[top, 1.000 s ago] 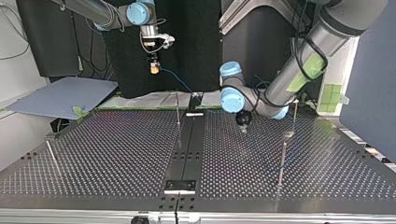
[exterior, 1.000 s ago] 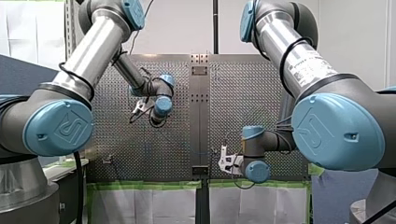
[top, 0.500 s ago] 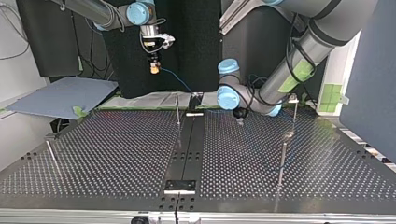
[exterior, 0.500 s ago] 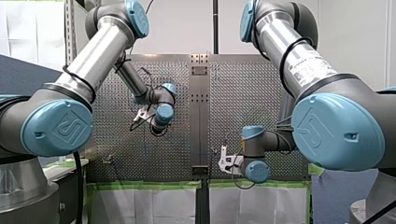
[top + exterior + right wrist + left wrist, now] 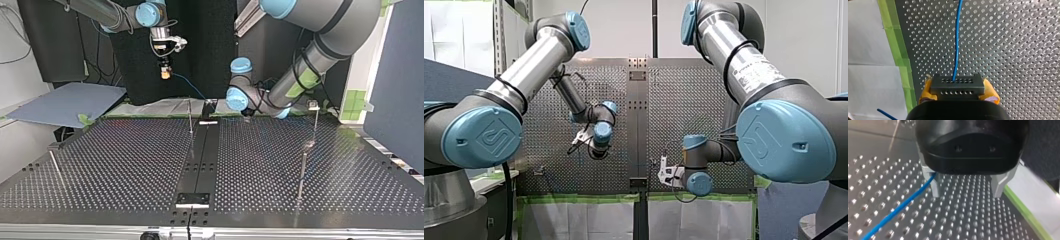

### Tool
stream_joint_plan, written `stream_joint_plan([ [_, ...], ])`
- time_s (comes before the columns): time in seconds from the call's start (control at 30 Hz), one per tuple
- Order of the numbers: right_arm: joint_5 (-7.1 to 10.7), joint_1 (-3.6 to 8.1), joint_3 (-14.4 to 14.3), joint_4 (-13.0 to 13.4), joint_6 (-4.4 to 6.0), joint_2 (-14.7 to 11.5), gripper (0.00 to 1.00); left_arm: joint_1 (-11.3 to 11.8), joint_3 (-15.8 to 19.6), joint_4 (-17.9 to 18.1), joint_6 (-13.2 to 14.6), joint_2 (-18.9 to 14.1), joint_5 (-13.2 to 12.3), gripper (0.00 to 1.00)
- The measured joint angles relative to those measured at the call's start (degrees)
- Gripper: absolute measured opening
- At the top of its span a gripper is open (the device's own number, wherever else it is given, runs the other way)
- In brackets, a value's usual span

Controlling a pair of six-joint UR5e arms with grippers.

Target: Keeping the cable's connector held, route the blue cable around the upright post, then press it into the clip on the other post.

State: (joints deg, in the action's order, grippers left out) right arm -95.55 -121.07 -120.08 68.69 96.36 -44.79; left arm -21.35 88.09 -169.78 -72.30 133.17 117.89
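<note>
My right gripper (image 5: 957, 84) has its yellow pads shut on the black connector (image 5: 957, 88). The blue cable (image 5: 956, 37) runs straight ahead out of the connector over the perforated table. In the top view this gripper (image 5: 164, 74) hangs high above the table's far edge, and the cable (image 5: 187, 85) slopes down from it. My left gripper (image 5: 967, 193) is open just above the table; the cable (image 5: 898, 212) passes close by one metal finger (image 5: 935, 187), with nothing between the fingers. A thin upright post (image 5: 190, 117) stands near the middle. Another post (image 5: 316, 125) carries a clip (image 5: 314, 105).
Two more thin posts stand on the table (image 5: 125, 160), one at the top view's right (image 5: 301, 172) and one at its left (image 5: 56, 167). A black rail (image 5: 200, 160) runs down the middle. Green tape (image 5: 896, 47) lines the table's edge. A blue-grey board (image 5: 65, 102) lies off the table.
My left arm has swung towards the table's far edge in the top view, downwards in the front view, with its gripper still open. My right arm has not moved.
</note>
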Motion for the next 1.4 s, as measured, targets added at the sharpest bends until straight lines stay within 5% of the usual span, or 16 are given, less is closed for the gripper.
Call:
stream_joint_plan([
  [0.93,0.0,-0.37,0.68,-1.1,-0.73,-0.02,0.0,-2.85,-0.01,-3.62,-15.63,1.54,-15.65,0.99],
  [1.4,0.01,-0.37,0.68,-1.32,-0.82,0.0,0.0,-5.36,-0.03,0.25,-23.8,4.48,-19.89,0.99],
])
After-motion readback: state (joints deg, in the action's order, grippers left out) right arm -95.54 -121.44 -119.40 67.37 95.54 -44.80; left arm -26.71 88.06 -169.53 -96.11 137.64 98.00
